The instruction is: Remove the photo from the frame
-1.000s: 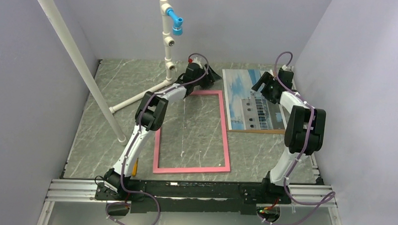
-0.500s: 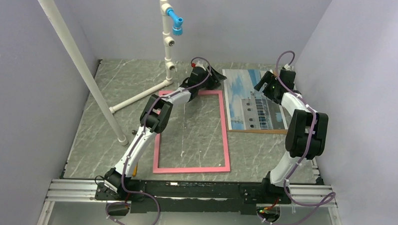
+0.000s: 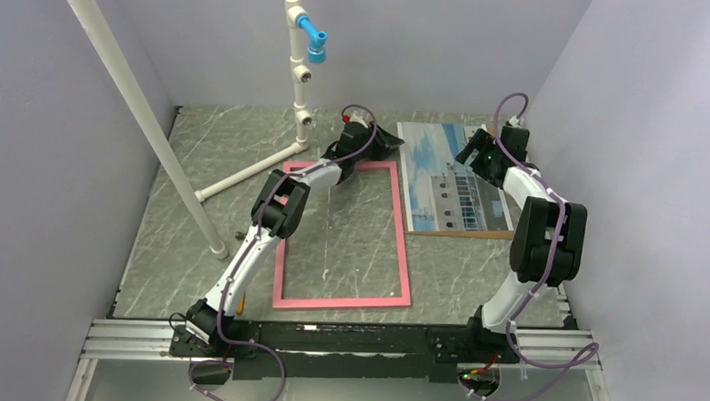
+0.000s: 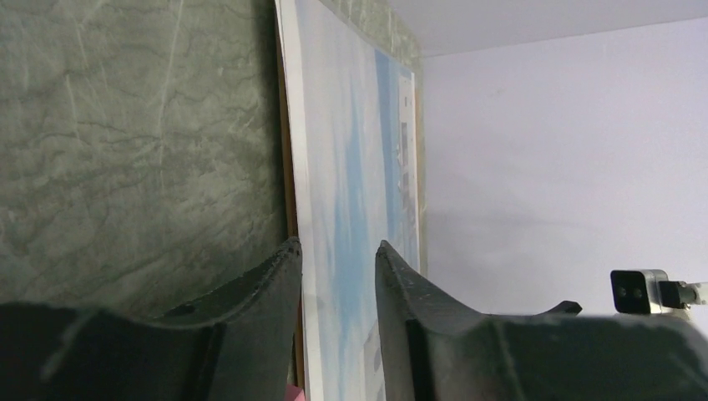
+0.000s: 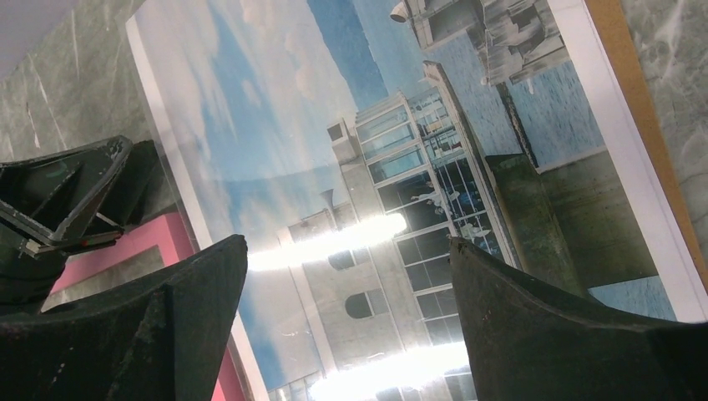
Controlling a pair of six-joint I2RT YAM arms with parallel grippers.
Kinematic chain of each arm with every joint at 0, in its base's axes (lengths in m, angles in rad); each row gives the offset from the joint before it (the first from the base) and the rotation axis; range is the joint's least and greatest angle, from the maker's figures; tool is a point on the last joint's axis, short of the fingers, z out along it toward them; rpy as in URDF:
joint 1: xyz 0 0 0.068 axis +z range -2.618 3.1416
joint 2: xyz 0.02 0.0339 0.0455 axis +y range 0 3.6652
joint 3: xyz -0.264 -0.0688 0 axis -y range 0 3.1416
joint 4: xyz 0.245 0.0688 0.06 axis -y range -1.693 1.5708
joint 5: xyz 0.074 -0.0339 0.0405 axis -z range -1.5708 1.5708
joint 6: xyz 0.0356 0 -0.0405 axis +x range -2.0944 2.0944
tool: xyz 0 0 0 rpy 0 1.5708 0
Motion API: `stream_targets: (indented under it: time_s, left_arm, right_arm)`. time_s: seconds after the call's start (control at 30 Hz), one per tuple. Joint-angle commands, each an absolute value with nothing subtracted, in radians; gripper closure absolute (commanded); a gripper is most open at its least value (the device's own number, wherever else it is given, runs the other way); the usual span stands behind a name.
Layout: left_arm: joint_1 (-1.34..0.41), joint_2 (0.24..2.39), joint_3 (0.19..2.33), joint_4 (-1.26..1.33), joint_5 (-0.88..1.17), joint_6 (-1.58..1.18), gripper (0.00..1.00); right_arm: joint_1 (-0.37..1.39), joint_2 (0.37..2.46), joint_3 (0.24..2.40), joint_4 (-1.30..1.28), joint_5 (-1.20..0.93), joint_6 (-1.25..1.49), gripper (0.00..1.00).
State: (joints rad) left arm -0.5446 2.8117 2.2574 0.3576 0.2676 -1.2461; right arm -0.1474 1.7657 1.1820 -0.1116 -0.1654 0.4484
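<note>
— So, where does the photo (image 3: 441, 181) lie?

— Flat on the brown board (image 3: 462, 233), outside the pink frame (image 3: 343, 300), at about 2 o'clock from the frame's middle. The board's near left corner comes just beside the frame's right bar. Whether they touch, I cannot tell.

— And the frame?

— It lies flat on the grey table (image 3: 175, 274), and the marbled tabletop shows through its opening.

— What of the left gripper (image 3: 391, 141)?

— It sits at the frame's 1 o'clock corner, right by the photo's left edge. In the left wrist view its jaws stand only a little apart, turned so that one of the fingers (image 4: 250, 326) is toward the table and the other above it. The photo's white border runs into that narrow gap. Whether either finger touches the paper I cannot tell, but the gap is wider than the sheet.

— The right gripper (image 3: 471, 156)?

— Over the photo, at 1 o'clock from its middle. Its wrist view shows the jaws spread wide with nothing in them, the printed building and sky lying between the two dark fingers. Bright glare crosses the print there.

— Anything else?

— A white pipe stand (image 3: 299, 96) with a blue fitting (image 3: 315, 34), at the frame's 11 o'clock.
</note>
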Motion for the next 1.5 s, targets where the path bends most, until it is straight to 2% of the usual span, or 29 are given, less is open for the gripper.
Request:
stream_targets:
  time_s: [0.0, 0.17, 0.27, 0.53, 1.1, 1.27, 1.47]
  left_arm:
    - [-0.549, 2.745, 2.237, 0.434, 0.300, -1.243, 0.60]
    - [-0.551, 2.757, 2.255, 0.473, 0.336, -1.285, 0.67]
    - [-0.558, 2.742, 2.235, 0.481, 0.342, -1.280, 0.67]
    - [-0.570, 2.787, 2.276, 0.461, 0.350, -1.290, 0.57]
    - [-0.624, 2.807, 2.358, 0.368, 0.387, -1.151, 0.50]
    - [-0.622, 2.751, 2.375, 0.221, 0.424, -0.988, 0.37]
    - [-0.613, 2.664, 2.307, 0.087, 0.488, -0.855, 0.27]
  right_arm:
    - [-0.153, 1.742, 1.180, -0.063, -0.180, 0.439, 0.09]
    - [-0.153, 1.737, 1.171, -0.058, -0.188, 0.446, 0.09]
    - [-0.153, 1.738, 1.169, -0.054, -0.188, 0.447, 0.08]
    - [-0.153, 1.743, 1.176, -0.058, -0.195, 0.451, 0.08]
    - [-0.153, 1.737, 1.167, -0.060, -0.152, 0.450, 0.08]
    - [-0.156, 1.707, 1.142, -0.067, -0.098, 0.461, 0.07]
    - [-0.145, 1.721, 1.141, -0.077, -0.168, 0.449, 0.06]
